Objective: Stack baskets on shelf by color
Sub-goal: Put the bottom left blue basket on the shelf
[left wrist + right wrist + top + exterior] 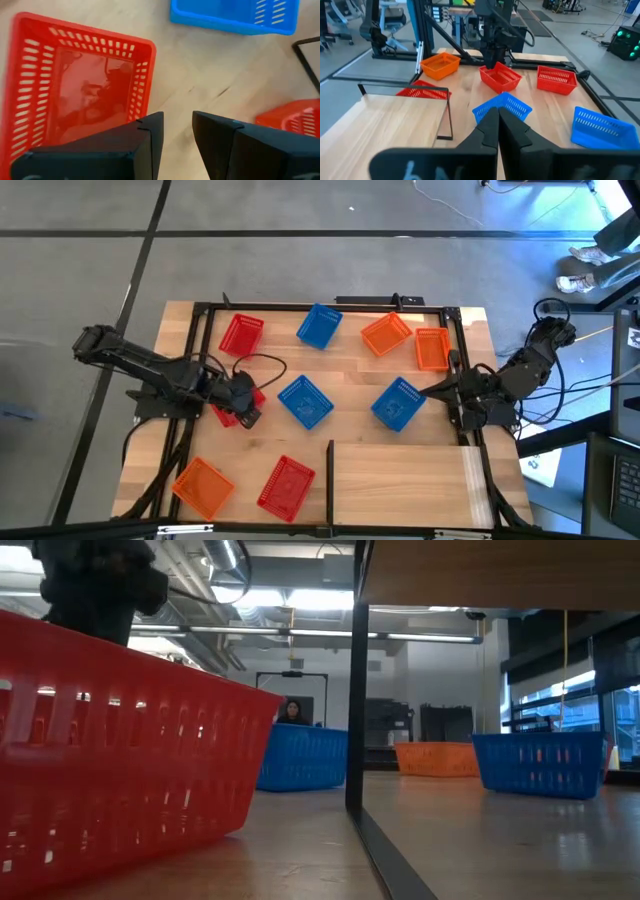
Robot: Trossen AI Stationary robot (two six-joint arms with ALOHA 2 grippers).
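Left gripper (246,402), fingers spread, above a red perforated plastic basket (232,406) at nine o'clock on the light wood table top (400,470). Right gripper (432,391), fingers pressed together, waits at three o'clock beside a blue mesh basket (397,403).

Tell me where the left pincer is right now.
In the high view the left pincer hangs open on the table's left side, over a red basket, with a blue basket just to its right.

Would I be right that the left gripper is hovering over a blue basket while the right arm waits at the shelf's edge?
Not quite: the high view shows the left gripper over a red basket, not a blue one. The right gripper does wait at the shelf edge.
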